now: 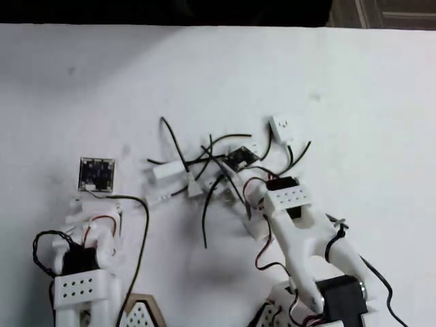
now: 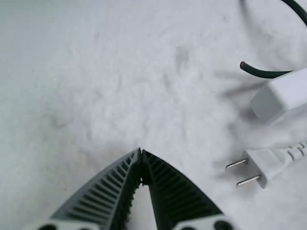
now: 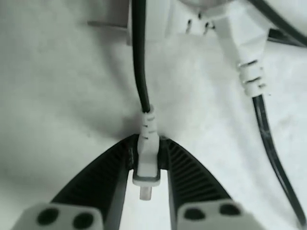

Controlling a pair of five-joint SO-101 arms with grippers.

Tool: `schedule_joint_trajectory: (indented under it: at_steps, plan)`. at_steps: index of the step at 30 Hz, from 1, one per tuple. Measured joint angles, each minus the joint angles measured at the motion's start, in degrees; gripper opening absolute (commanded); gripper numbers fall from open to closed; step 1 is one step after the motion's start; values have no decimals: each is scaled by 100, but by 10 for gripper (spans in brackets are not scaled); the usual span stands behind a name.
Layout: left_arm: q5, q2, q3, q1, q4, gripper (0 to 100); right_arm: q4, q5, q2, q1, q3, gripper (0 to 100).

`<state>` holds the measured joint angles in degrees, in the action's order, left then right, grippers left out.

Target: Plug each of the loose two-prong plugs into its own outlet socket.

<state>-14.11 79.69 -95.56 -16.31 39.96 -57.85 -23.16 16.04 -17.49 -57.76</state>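
Note:
My right gripper (image 3: pixel 146 141) is shut on a white two-prong plug (image 3: pixel 145 165) low over the table. The plug's black cord (image 3: pixel 140 57) runs away toward a white outlet block (image 3: pixel 163 21). A second white plug (image 3: pixel 235 38) lies with its nose against that block. My left gripper (image 2: pixel 140 152) is shut with nothing in it, just above bare table. Off to its side lies a loose white plug (image 2: pixel 268 163) with both prongs bare, and beyond it a white socket block (image 2: pixel 283 93). From above, the cords and plugs form a tangle (image 1: pixel 211 174) mid-table between the arms.
A separate white outlet (image 1: pixel 281 128) lies at the far right of the tangle. A black cord end (image 2: pixel 261 73) curls near the socket block. The white table (image 1: pixel 82 88) stretches wide to the left and back. The dark edge (image 1: pixel 170 12) marks its far side.

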Motion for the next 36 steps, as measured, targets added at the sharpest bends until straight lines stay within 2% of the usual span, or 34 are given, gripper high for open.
schedule_joint_trajectory:
  at_steps: [7, 13, 19, 29, 32, 36]
  plan:
    - [0, 0, 0, 0, 0, 24, -624, 0, 1029, -35, -62, 16]
    - [0, 0, 0, 0, 0, 24, -1398, 0, 2637, -35, -62, 16]
    - [0, 0, 0, 26, 0, 24, -1582, 70, 4185, -44, -114, 16]
    - [-35, 0, 158, 1187, 53, 24, -1424, 1204, 5327, -44, -114, 17]
    - [-624, 0, 510, 1275, 352, 24, -1160, 1662, 5354, -44, -132, 17]
    - [-1978, 0, 1178, 1284, 774, 24, -651, 2374, 5389, -53, -431, 17]
